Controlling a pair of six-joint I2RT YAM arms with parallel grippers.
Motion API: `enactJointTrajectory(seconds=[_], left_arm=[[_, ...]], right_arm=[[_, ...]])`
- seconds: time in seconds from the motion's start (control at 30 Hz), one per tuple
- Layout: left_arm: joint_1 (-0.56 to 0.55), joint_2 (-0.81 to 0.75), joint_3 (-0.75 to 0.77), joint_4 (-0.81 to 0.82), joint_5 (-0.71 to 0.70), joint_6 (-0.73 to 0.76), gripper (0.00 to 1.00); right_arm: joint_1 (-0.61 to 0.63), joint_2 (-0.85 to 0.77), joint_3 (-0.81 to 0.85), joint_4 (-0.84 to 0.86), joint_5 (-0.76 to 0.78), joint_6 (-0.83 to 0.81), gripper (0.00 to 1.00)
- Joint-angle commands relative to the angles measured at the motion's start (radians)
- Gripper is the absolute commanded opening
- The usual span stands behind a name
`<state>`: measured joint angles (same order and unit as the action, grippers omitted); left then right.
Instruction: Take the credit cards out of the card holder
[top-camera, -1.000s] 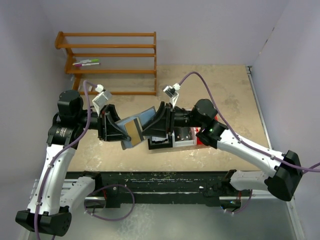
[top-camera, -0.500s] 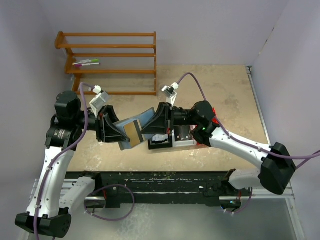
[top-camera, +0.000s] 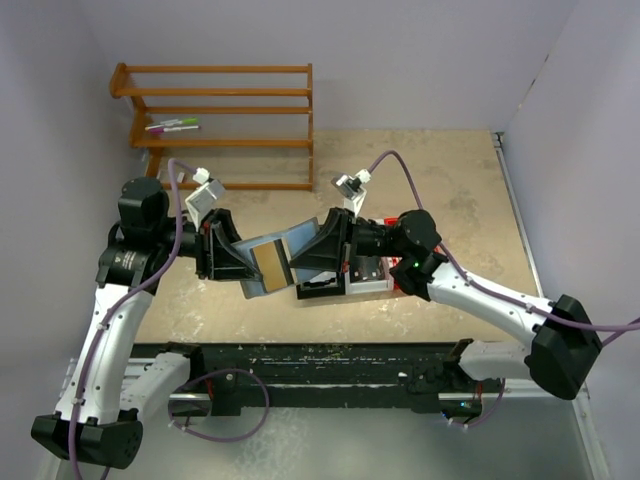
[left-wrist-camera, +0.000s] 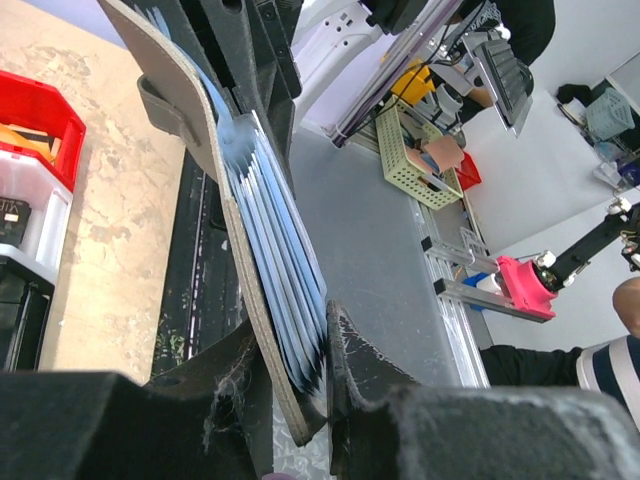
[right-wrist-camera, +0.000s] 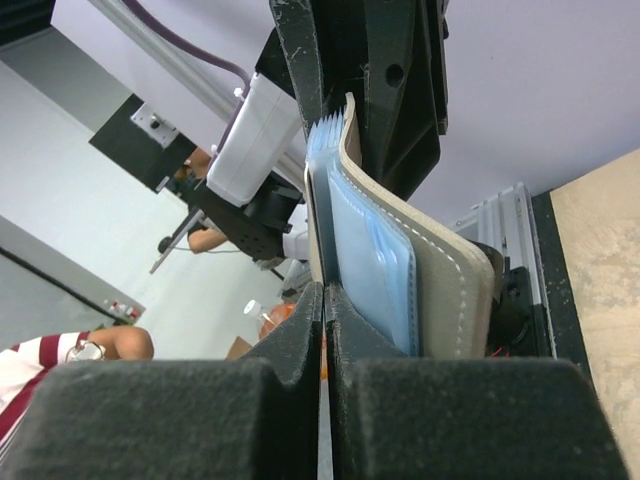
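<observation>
Overhead view: both arms meet above the middle of the worktop (top-camera: 450, 190). The card holder (top-camera: 283, 245) hangs between them, off the surface and opened toward the camera, with a tan card (top-camera: 271, 266) showing on its near half. The left end effector (top-camera: 243, 272) has the holder's left edge, and the right end effector (top-camera: 298, 269) reaches the tan card's right edge. Just right of the holder, under the right arm, three bins sit in a row: black bin (top-camera: 320, 287), white bin (top-camera: 368, 274), red bin (top-camera: 398, 285). Their contents cannot be told from here. A wooden rack (top-camera: 215, 105) at the far left carries markers (top-camera: 172, 126).

Left wrist view: here the holder shows edge-on, as a fan of pale blue sleeves against a grey cover. The left fingers (left-wrist-camera: 350, 370) are clamped on the near end of that stack. The red bin, at the left edge, holds something orange.

Right wrist view: the right fingers (right-wrist-camera: 290, 340) are pressed tight together, clenched on a thin tan edge, seemingly the tan card. It stands just beside the blue sleeves and the stitched cover.
</observation>
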<state>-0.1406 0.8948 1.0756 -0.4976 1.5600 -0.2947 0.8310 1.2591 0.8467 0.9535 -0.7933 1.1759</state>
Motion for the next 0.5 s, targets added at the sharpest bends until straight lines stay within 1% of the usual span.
enactJointTrajectory(seconds=[0.0, 0.23, 0.27, 0.33, 0.4, 0.43, 0.47], left_arm=[[-0.002, -0.014, 0.052, 0.025, 0.046, 0.026, 0.03], [-0.001, -0.012, 0.050, 0.022, 0.017, 0.015, 0.01], [-0.002, -0.009, 0.051, 0.022, 0.001, 0.011, 0.00], [-0.002, -0.001, 0.045, 0.034, -0.035, -0.006, 0.00], [-0.002, 0.004, 0.028, 0.083, -0.064, -0.058, 0.00], [-0.002, 0.006, 0.016, 0.112, -0.068, -0.088, 0.00], [-0.002, 0.005, 0.007, 0.140, -0.070, -0.114, 0.00]], right_arm=[[-0.016, -0.068, -0.013, 0.005, 0.036, -0.032, 0.00], [-0.017, -0.107, 0.010, -0.165, 0.101, -0.146, 0.00], [-0.017, -0.108, 0.020, -0.162, 0.121, -0.155, 0.06], [-0.014, -0.095, 0.035, -0.169, 0.107, -0.155, 0.18], [-0.012, -0.077, 0.032, -0.125, 0.103, -0.129, 0.33], [-0.012, -0.061, 0.030, -0.103, 0.100, -0.116, 0.36], [-0.012, -0.050, 0.027, -0.077, 0.097, -0.102, 0.36]])
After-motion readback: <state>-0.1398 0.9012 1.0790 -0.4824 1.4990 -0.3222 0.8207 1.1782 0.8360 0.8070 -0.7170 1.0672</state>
